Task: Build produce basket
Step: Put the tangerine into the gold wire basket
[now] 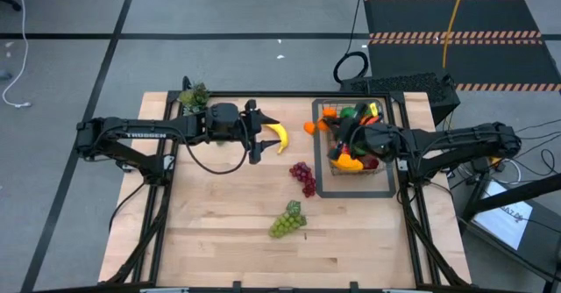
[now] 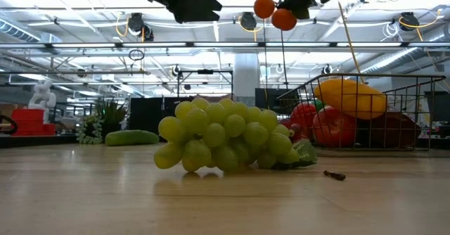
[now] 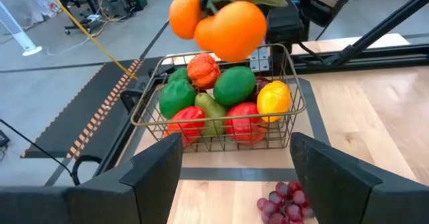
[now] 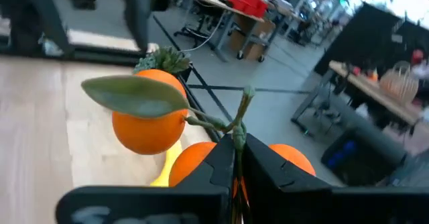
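The basket (image 1: 355, 157) stands on a flat dark tray near the table's right edge, and several toy fruits fill it (image 3: 221, 103). My right gripper (image 1: 337, 132) is over the basket's left end, shut on a leafy cluster of oranges (image 3: 228, 26). My left gripper (image 1: 258, 133) hovers open above the table's middle, beside the banana (image 1: 279, 137), facing the basket (image 3: 238, 177). Purple grapes (image 1: 303, 177) and green grapes (image 1: 287, 221) lie on the wood. A cucumber (image 2: 130, 136) lies farther back. My right gripper pinches the oranges' thin green stem (image 4: 240, 120) between its two fingers, whose tips (image 4: 221, 160) come from the table's right. The stem's end pokes out past the tips. The oranges (image 2: 274, 13) hang clear, high above the table, with a leaf (image 4: 134, 93) spread over one.
A small potted plant (image 1: 195, 96) stands at the far left corner, behind my left arm. The tray's rim (image 1: 320, 183) borders the basket. Bare wood lies along the near edge around the green grapes (image 2: 225, 136). A small dark scrap (image 2: 334, 174) lies on the table.
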